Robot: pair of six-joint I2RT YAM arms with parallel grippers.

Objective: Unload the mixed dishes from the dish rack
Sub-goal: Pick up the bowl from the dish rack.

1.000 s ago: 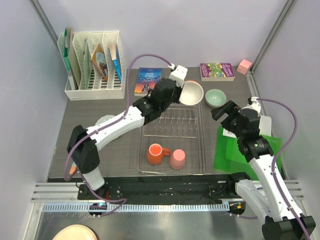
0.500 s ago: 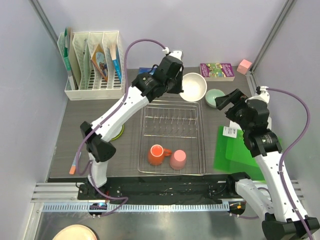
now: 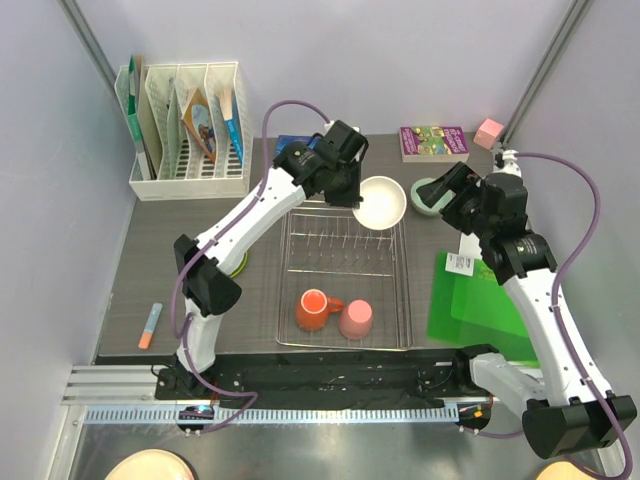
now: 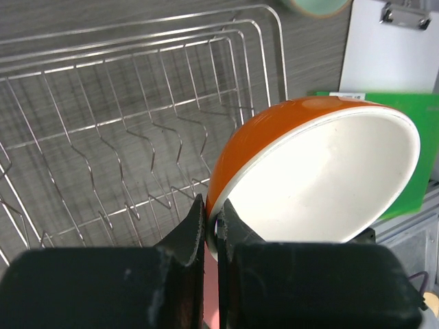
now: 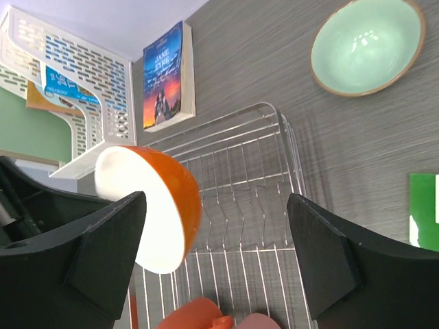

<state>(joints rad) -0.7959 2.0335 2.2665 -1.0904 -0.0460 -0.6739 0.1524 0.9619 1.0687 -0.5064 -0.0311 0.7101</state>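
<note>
Left gripper [image 4: 211, 229] jaws clamp the rim of the smooth round bowl [image 4: 322, 185], orange outside, white inside, above the far right corner of the wire dish rack [image 4: 103, 130]. Right gripper [image 5: 216, 200] jaws stand wide apart.

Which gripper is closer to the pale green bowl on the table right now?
Right. The right gripper hangs open right by the pale green bowl. The left gripper is farther off, shut on the rim of the orange-and-white bowl by the dish rack's far edge.
</note>
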